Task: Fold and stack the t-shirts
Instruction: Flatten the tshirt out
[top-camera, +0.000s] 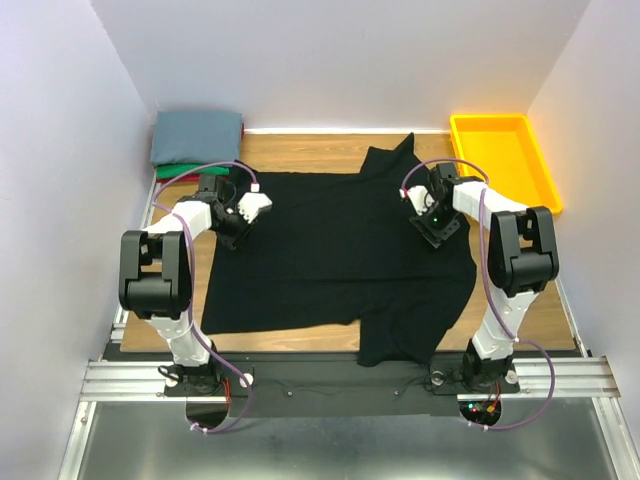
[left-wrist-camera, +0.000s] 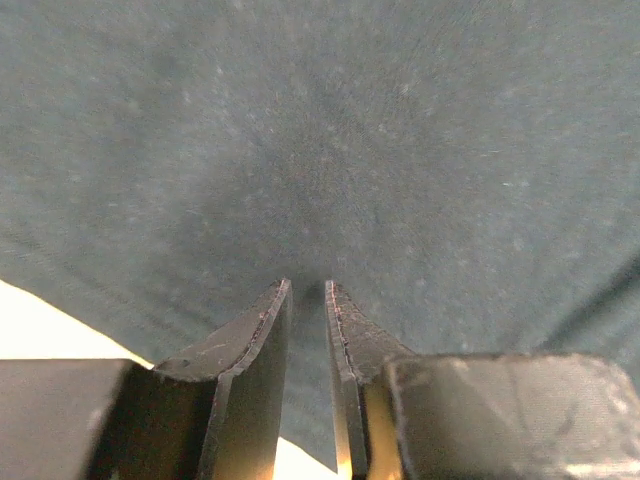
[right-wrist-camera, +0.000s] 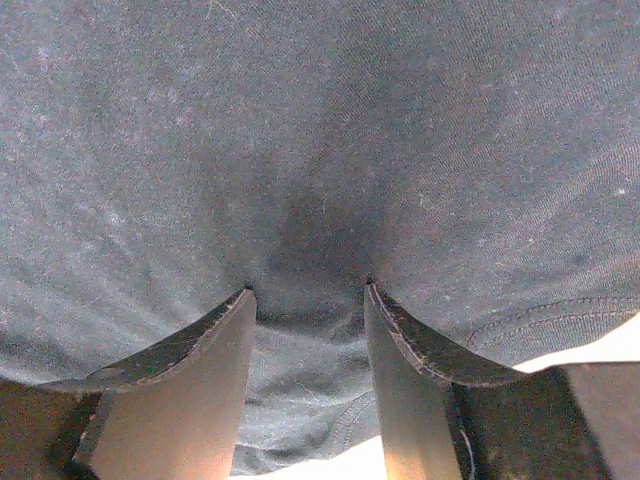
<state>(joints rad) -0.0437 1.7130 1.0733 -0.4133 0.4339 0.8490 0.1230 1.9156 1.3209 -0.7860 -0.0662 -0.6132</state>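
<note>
Right, you're working mid-fold on the black t-shirt (top-camera: 330, 255), which is lying spread across the middle of the table (top-camera: 300, 150). Left gripper (top-camera: 250, 207) is pinching its 10 o'clock corner, jaws nearly together on the cloth. Right gripper (top-camera: 422, 207) is holding a thicker bunch at 3 o'clock, jaws partly apart around it. Folded stack (top-camera: 195, 135) is sitting at the table's 10 o'clock, apart from the shirt. Next, I'd judge, you're lifting both corners evenly and carrying them toward 6 o'clock, tension matched.

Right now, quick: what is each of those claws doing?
Left gripper: closed, pinching the black t-shirt.
Right gripper: partly open around a bunch of the same black t-shirt.
</note>
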